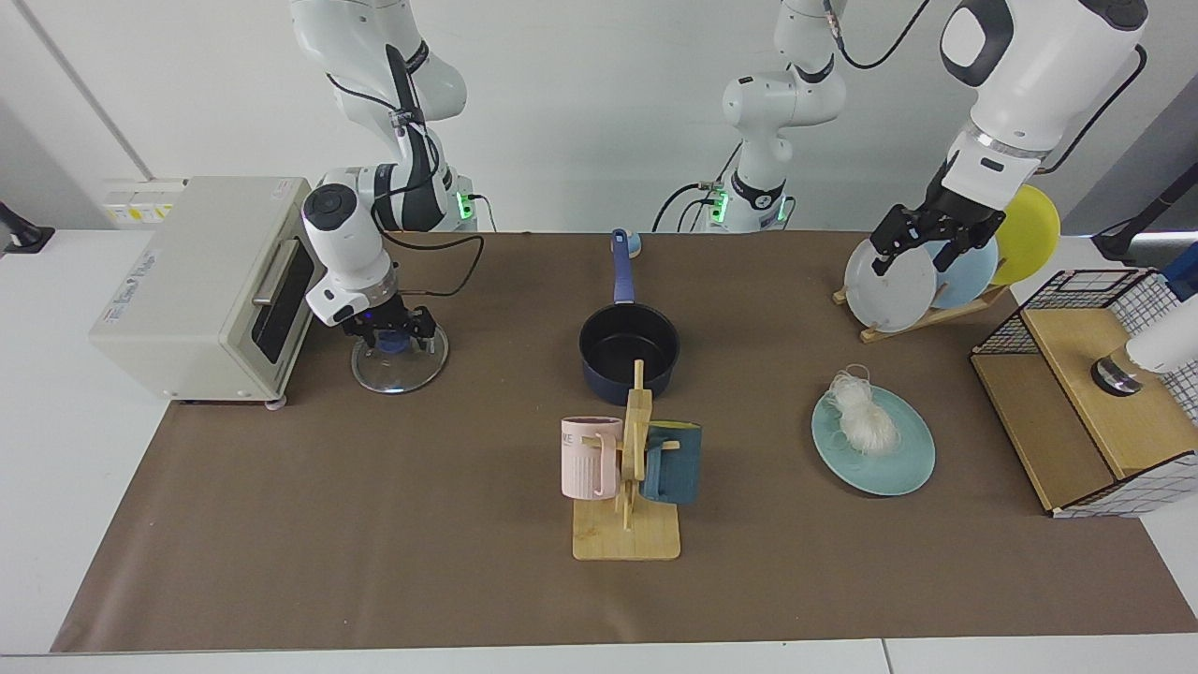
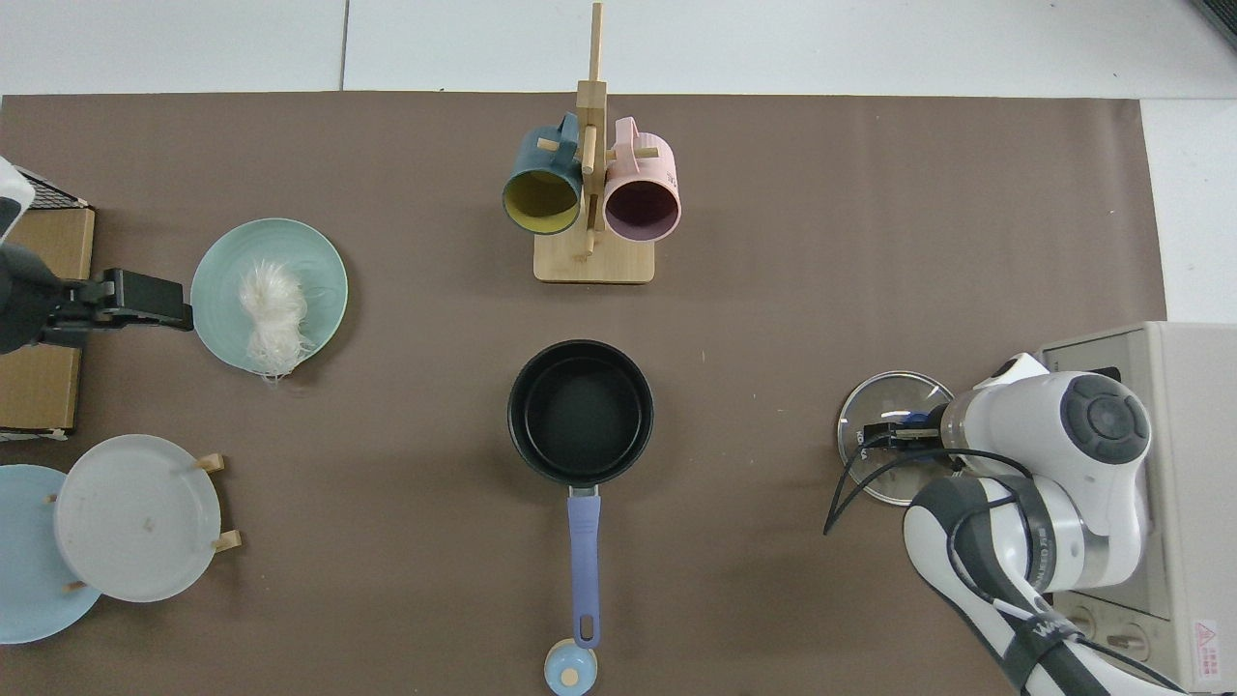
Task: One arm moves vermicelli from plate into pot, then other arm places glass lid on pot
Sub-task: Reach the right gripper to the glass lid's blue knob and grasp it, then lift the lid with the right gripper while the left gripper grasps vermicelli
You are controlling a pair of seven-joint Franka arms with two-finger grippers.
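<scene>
Brown mat [image 1: 374, 524] over white table [image 1: 56, 449]

The right arm bends down low, its wrist pointing straight downward, and the right gripper [image 1: 391, 335] sits just above the counter with fingers apart. The left arm waits raised high at the far side, wrist angled down, with the left gripper [image 1: 922, 245] hanging in the air, fingers spread.

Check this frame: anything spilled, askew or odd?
A few vermicelli strands trail over the plate rim onto the mat. Otherwise nothing: pot empty, right gripper at the glass lid knob, left gripper waiting high.
</scene>
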